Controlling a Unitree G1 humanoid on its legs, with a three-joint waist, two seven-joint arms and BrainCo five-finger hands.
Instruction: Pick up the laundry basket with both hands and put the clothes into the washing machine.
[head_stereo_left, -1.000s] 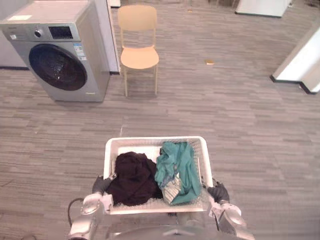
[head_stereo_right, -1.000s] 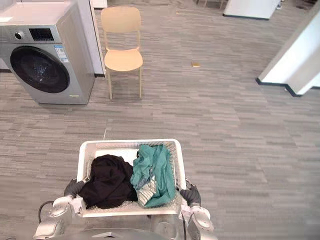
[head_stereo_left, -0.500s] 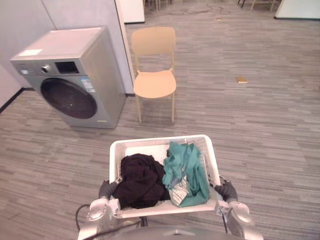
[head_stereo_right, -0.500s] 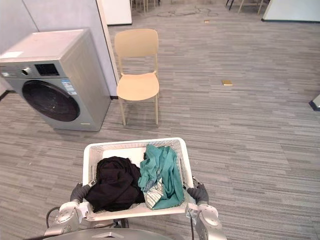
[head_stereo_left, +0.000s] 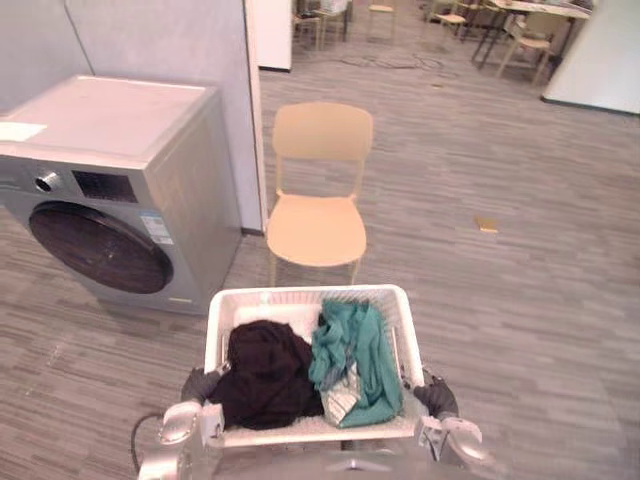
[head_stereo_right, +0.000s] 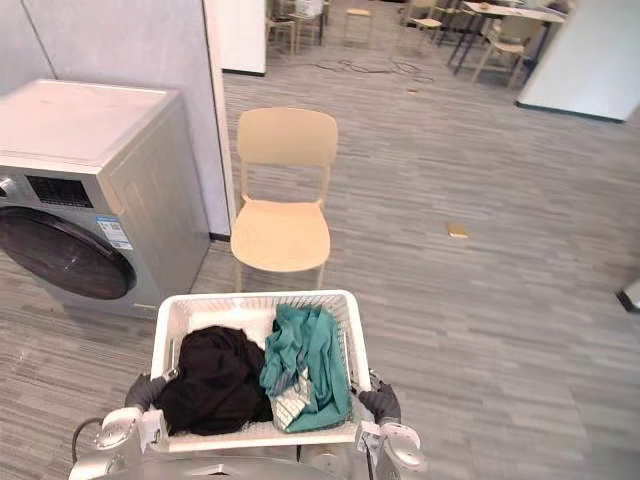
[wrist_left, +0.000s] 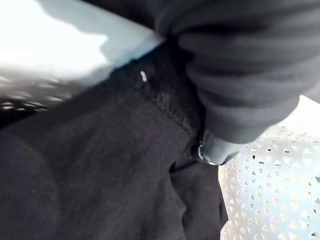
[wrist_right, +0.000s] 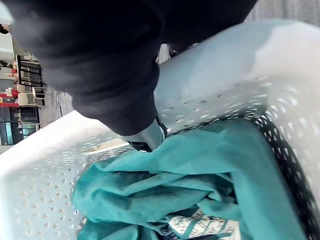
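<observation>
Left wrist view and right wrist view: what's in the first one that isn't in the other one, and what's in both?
Left wrist view: the black clothes, heaped right against the left hand.
Right wrist view: the teal garment, with a patterned cloth peeking out at its edge, close to the right hand.
Both: the white laundry basket with its wall of little holes, and a dark-covered hand hooked over its rim.
</observation>
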